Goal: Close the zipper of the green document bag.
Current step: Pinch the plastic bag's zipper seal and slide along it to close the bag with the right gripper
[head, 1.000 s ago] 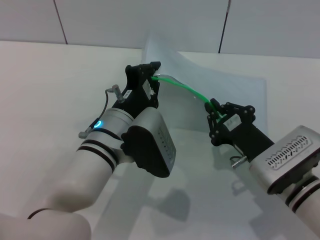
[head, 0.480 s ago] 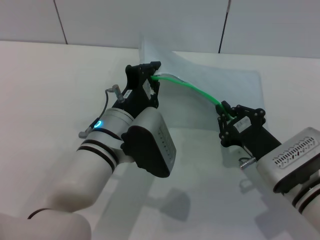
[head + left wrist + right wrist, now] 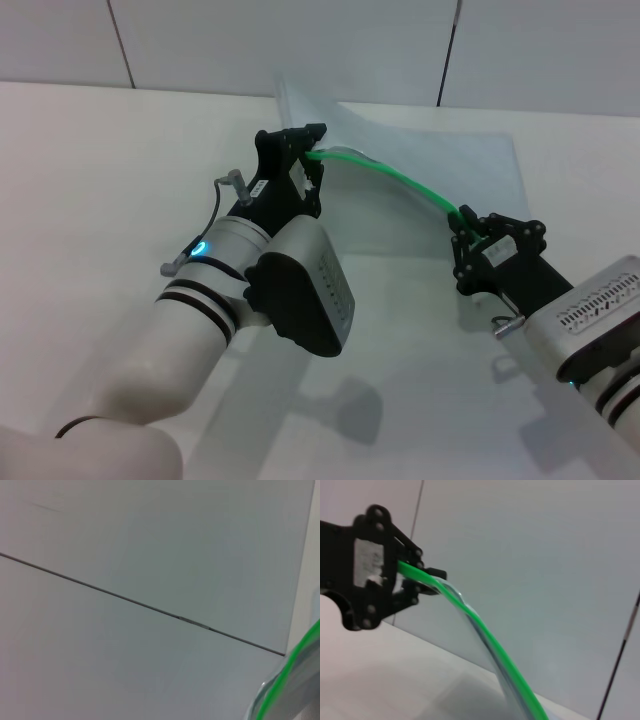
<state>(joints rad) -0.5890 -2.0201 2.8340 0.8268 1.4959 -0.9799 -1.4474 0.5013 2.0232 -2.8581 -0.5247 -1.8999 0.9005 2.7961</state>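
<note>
The left arm is reaching forward and up from the lower left of the head view, its white forearm ending in a black wrist block, and the left gripper (image 3: 312, 160) is pinching its 2 fingers tight on the zipper (image 3: 400, 182) at one end. The right arm is coming in from the lower right, and the right gripper (image 3: 468, 222) is clamping on the same strip farther along, well apart from the left one
</note>
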